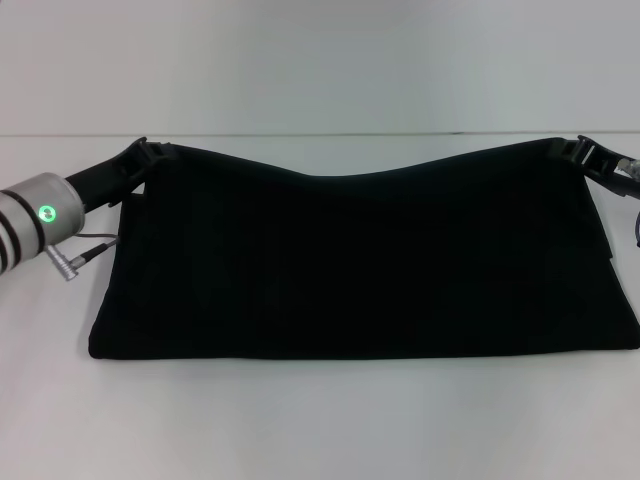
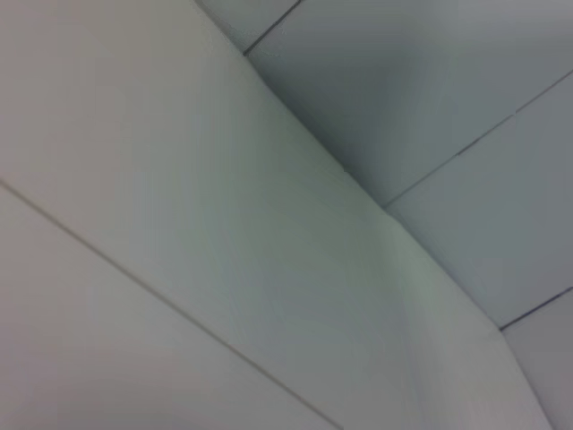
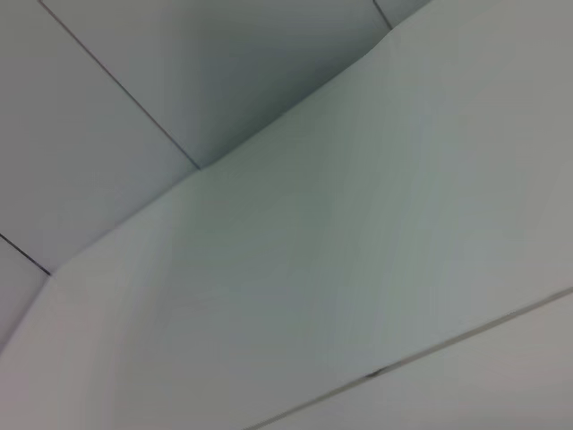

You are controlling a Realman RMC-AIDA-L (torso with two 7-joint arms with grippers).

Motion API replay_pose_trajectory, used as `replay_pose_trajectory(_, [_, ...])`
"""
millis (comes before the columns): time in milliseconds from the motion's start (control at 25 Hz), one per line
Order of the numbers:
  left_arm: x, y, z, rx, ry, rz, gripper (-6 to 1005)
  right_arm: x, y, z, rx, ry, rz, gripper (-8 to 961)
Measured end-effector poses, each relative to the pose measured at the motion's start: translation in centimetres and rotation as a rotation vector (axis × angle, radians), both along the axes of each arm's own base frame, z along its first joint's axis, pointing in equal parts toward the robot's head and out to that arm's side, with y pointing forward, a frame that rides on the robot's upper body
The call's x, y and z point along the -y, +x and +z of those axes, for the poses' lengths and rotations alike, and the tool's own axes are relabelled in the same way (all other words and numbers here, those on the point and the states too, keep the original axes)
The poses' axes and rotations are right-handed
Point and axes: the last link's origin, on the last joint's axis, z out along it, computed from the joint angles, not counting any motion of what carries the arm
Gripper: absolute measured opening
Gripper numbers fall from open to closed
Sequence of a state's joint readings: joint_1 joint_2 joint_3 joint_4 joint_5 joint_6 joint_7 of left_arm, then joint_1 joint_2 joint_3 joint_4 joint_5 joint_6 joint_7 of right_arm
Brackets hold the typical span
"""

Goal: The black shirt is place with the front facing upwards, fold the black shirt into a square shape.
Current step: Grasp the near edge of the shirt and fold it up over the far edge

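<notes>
Holding the black shirt (image 1: 360, 265) by its 2 far corners, both arms were mid-fold at this moment. The left gripper (image 1: 150, 153) was clamped on the far-left corner and the right gripper (image 1: 583, 152) on the far-right corner — each looked pinched tight on cloth, judging by how the top edge sagged between them in a shallow curve. The shirt lay spread wide across the white counter (image 1: 320, 430), its near edge resting flat on the surface toward the robot and its far edge lifted slightly at the corners. No lettering or neck label showed; only plain black fabric was visible, which suggested a layer had been turned over the front.

Both wrist views pointed away from the work and showed only pale panels with thin seams, so they added nothing about the grip.

By my reading, the step in hand was a lengthwise fold — laying the held edge down at the far side. The next move would call for both arms to open and let go of the held edge at the far side.
</notes>
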State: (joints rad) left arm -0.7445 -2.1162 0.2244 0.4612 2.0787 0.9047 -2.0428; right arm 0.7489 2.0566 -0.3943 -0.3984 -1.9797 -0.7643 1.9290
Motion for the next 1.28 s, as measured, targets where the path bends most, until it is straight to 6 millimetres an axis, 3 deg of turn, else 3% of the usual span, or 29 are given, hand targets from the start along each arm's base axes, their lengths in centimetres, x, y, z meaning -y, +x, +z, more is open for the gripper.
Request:
replay_pose_trajectory(280, [-0.3,0.1,-1.5,-0.011,0.093,0.021,152,-0.5,0.0,-1.1,0.082,0.050,-0.018,183])
replay_pose_trajectory(440, [-0.5,-0.3,-1.6,-0.021,0.126,0.057,179,-0.6,0.2,-1.5,0.082,0.069,-0.052,349])
replay_pose_trajectory(520, [-0.6,-0.5,-1.6,-0.034,0.134,0.073,253,-0.4,0.4,-1.4,0.065,0.079,-0.064,432])
replay_pose_trajectory(880, [-0.6,-1.8,-1.5,-0.124,0.140,0.119,628,1.1,1.4,-0.9,-0.035,0.104,-0.040,563])
replay_pose_trajectory(1000, [-0.4,-2.0,-1.8,-0.135,0.133,0.120,630,1.6,1.6,-0.9,-0.048,0.098,-0.033,577])
replay_pose_trajectory(1280, [0.9,-4.0,-1.4,-0.126,0.126,0.161,787,2.7,2.4,-1.0,-0.067,0.089,-0.031,577])
